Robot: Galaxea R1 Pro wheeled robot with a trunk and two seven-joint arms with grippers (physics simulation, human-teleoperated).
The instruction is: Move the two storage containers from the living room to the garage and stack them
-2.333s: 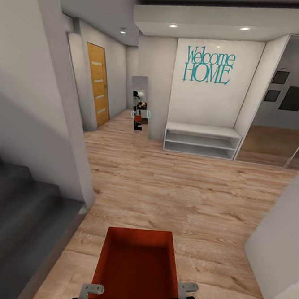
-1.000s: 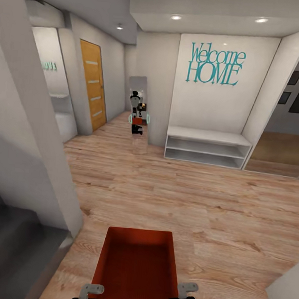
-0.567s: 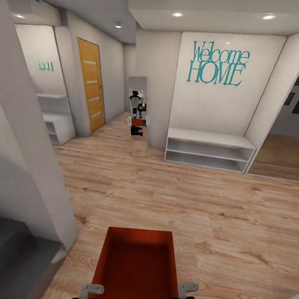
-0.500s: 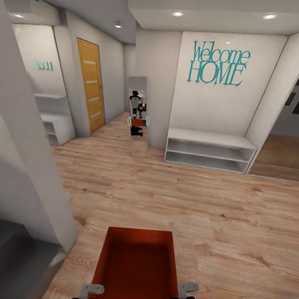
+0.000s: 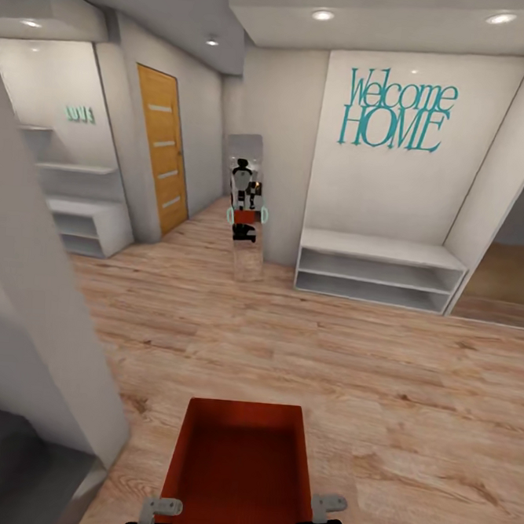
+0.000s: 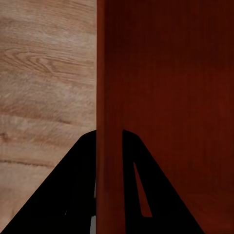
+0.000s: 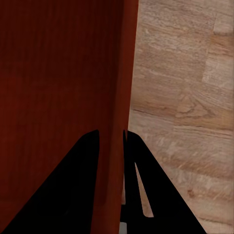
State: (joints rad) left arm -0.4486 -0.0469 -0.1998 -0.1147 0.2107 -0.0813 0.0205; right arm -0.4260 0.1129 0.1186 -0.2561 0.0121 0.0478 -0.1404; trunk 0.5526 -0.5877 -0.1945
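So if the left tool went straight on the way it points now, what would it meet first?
Judging by the left wrist view, the left tool points down along the container wall it clamps. Beyond that wall, probably the wood floor; depth is unclear.

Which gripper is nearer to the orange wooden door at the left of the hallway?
Left. The left gripper clamps the left wall of the storage container, on the side toward the orange door; the right gripper clamps the opposite wall, farther from it.

Orange-red open-top storage container (image 5: 238,465), level, empty, above the light wood plank floor.
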